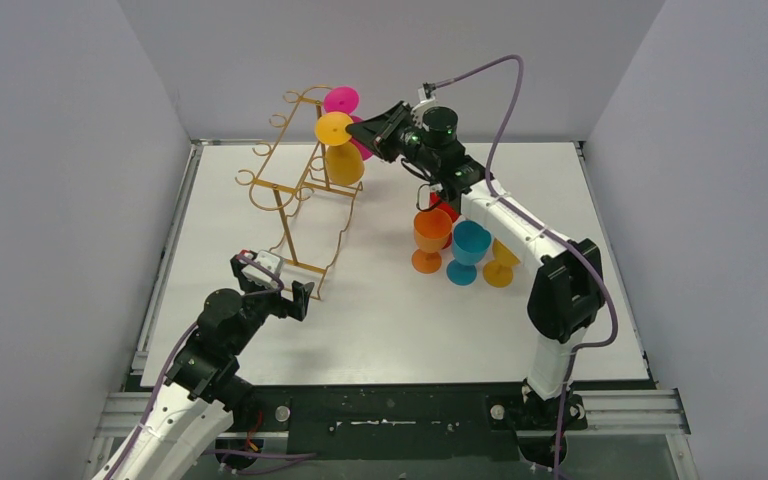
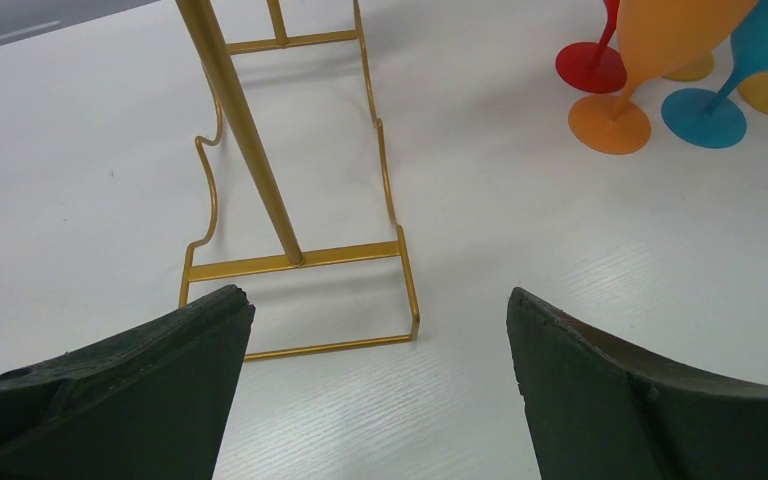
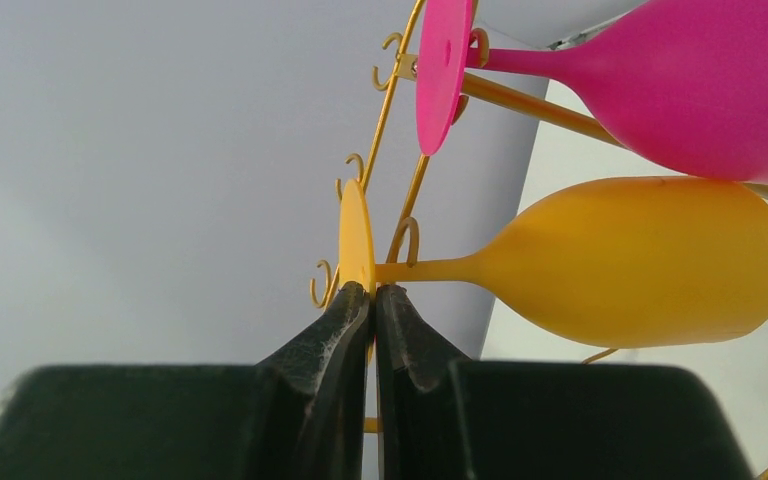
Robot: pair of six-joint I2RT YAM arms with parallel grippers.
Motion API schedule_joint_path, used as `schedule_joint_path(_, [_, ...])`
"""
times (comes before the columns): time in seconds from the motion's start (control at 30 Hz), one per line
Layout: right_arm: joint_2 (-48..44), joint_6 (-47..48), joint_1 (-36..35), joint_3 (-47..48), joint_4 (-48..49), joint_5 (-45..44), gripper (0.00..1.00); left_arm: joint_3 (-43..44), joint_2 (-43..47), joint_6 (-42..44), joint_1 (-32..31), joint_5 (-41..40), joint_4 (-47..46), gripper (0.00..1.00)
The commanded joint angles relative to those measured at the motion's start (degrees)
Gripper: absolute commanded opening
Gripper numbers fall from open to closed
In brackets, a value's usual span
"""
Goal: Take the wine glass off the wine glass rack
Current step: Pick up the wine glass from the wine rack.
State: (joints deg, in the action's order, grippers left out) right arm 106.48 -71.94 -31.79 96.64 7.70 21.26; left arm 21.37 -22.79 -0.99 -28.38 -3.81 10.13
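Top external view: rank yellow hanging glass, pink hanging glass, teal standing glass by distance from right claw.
1. Yellow plastic wine glass, hanging; right claw pinches its foot.
2. Pink plastic wine glass, hanging just behind it.
3. Teal plastic wine glass, upright on the table.

gold rack (image 2: pixel 250 150), yellow wine glass (image 3: pixel 640 260), pink glass (image 3: pixel 700 90), white table (image 1: pixel 390 320)

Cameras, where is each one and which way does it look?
Top external: high behind the robot, looking down at the table; both arms show.
Left wrist: on the left arm, looking down at the rack base; its open left hand shows.
Right wrist: on the right arm, looking sideways at the yellow glass and pink glass; its right hand pinches the yellow foot.
Shared: every view shows the rack.
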Motion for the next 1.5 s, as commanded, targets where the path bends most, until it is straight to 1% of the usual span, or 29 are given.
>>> schedule_joint_path(0.0, [-4.67, -0.38, 0.38, -0.73, 4.95, -1.47, 0.0, 2.63, -0.24, 0.72, 0.26, 0.51, -1.25, 0.97])
schedule_joint_path(0.13, [-4.86, 1.96, 0.46, 0.04, 4.54, -1.32, 0.0, 2.63, -0.15, 0.69, 0.26, 0.28, -1.24, 0.97])
schedule_joint_path(0.67, [-6.86, 0.74, 1.02, -2.51, 4.86, -1.24, 0.0, 2.84, -0.07, 0.68, 0.26, 0.63, -1.01, 0.97])
schedule_joint_path(0.87, [-7.61, 0.58, 1.21, -2.52, 4.79, 1.3, 0.0, 2.98, 0.88, 0.6, 0.26, 0.38, -0.84, 0.97])
schedule_joint_path(1.0, [-9.2, 0.66, 1.25, -4.45, 4.91, 2.85, 0.0, 3.37, 0.87, 0.64, 0.26, 0.59, -0.69, 0.97])
schedule_joint_path(1.13, [-11.68, 1.02, 1.36, -7.62, 5.39, 3.37, 0.0, 4.42, 0.69, -1.65, 0.26, 1.26, 0.12, 0.97])
schedule_joint_path(1.3, [-14.43, 1.6, 1.71, -10.87, 5.7, 6.24, 0.0, 5.85, 2.53, -7.37, 0.26, -1.53, 1.16, 0.97])
schedule_joint_path(1.47, [-18.43, 9.47, 0.63, -14.98, 2.86, 6.95, 0.0, 9.79, 3.02, -12.4, 0.26, -2.78, 6.44, 0.97])
